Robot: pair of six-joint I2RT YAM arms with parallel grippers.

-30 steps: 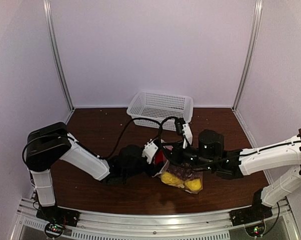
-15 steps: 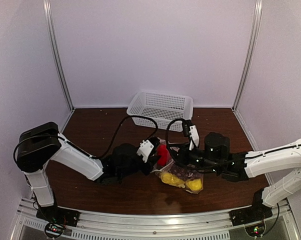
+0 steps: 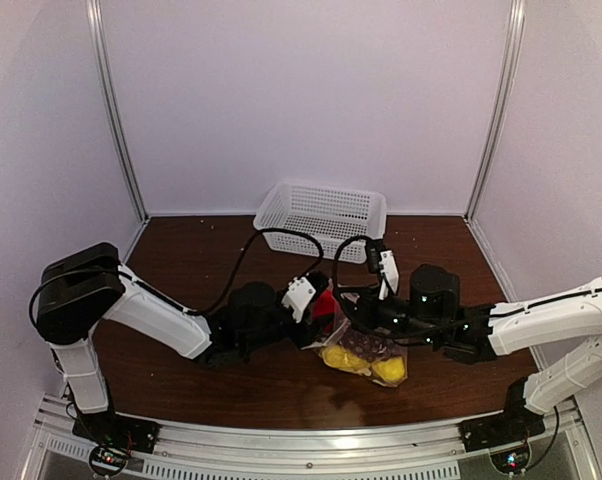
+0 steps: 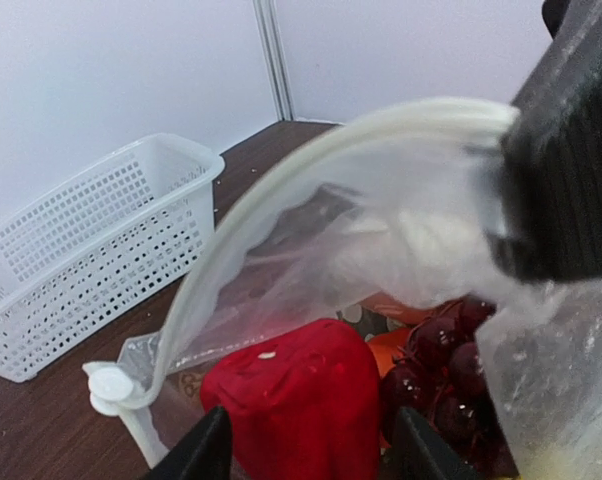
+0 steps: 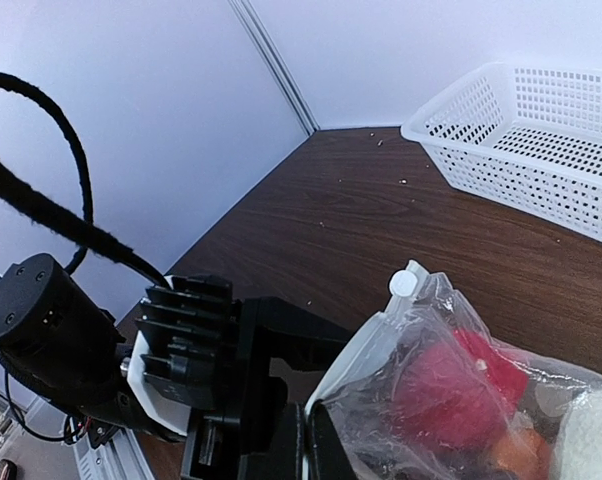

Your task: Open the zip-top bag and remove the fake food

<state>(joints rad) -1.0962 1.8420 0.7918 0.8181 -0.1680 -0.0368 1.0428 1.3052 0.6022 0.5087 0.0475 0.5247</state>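
Note:
The zip-top bag (image 3: 369, 352) lies between the two arms, its mouth pulled open toward the left. My right gripper (image 5: 316, 440) is shut on the bag's white zip rim (image 4: 281, 180) and holds it up. My left gripper (image 4: 316, 450) is at the open mouth, its two fingers open on either side of the red piece (image 4: 301, 400), which also shows in the top view (image 3: 324, 302). Dark purple grapes (image 4: 446, 360) and an orange piece (image 4: 386, 350) lie just behind it inside the bag. Two yellow pieces (image 3: 343, 358) lie lower in the bag.
The white lattice basket (image 3: 321, 215) stands at the back of the brown table (image 3: 201, 255), just beyond the bag. The two grippers are very close together over the bag mouth. The zip's white slider (image 5: 405, 284) sits at the rim's far end.
The red piece has come further into view inside the bag mouth by my left gripper. My right arm has shifted slightly right, still holding the rim.

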